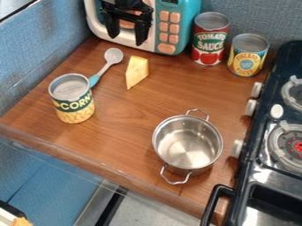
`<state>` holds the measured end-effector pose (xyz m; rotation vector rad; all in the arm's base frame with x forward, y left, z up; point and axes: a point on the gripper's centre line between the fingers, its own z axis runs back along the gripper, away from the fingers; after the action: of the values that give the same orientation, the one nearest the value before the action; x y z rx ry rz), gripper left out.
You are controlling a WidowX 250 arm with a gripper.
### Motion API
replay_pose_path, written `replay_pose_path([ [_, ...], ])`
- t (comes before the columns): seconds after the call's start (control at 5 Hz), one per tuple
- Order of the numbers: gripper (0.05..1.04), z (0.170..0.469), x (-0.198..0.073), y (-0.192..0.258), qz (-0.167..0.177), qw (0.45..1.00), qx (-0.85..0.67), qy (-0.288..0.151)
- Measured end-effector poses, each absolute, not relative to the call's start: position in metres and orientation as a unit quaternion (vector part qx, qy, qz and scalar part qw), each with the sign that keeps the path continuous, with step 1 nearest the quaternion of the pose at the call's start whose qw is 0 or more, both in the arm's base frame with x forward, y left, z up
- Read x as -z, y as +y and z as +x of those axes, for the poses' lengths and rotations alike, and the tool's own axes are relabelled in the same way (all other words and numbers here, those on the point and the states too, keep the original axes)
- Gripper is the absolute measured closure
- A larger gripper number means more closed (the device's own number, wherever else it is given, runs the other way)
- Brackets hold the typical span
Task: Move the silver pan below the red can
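Note:
The black gripper (126,32) hangs at the top left in front of the toy microwave, its two fingers apart and nothing between them. Well away from it, the silver pan (187,143) stands upright on the wooden counter at the lower right, empty, with one wire handle toward the back and one toward the front edge. The red can (210,40) is upright at the back, right of the microwave, with the pan in front of it and some distance off.
A teal toy microwave (179,26) stands behind. A yellow pineapple can (247,57) is beside the red can. A corn can (73,101), a spoon (106,66) and a cheese wedge (137,71) lie left of the pan. The stove (259,176) borders the counter (126,128).

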<state>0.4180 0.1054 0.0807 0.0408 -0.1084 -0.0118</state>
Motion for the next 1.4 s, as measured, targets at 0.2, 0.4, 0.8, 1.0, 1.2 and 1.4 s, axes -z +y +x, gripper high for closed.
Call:
replay_pose_path([
  [0.2, 0.083, 0.412, -0.056, 0.102, 0.015, 1.000, 0.006, -0.026],
  [0.4, 0.083, 0.397, -0.048, 0.065, 0.027, 0.999, 0.042, -0.001],
  [0.8, 0.083, 0.366, -0.055, 0.007, 0.015, 0.995, 0.098, 0.000],
  [1.0, 0.083, 0.348, -0.053, -0.013, 0.010, 0.992, 0.128, 0.000],
  [1.2, 0.083, 0.326, -0.041, -0.016, 0.013, 0.990, 0.139, 0.012],
  [1.4, 0.083, 0.303, -0.027, -0.012, 0.014, 0.988, 0.148, 0.030],
])
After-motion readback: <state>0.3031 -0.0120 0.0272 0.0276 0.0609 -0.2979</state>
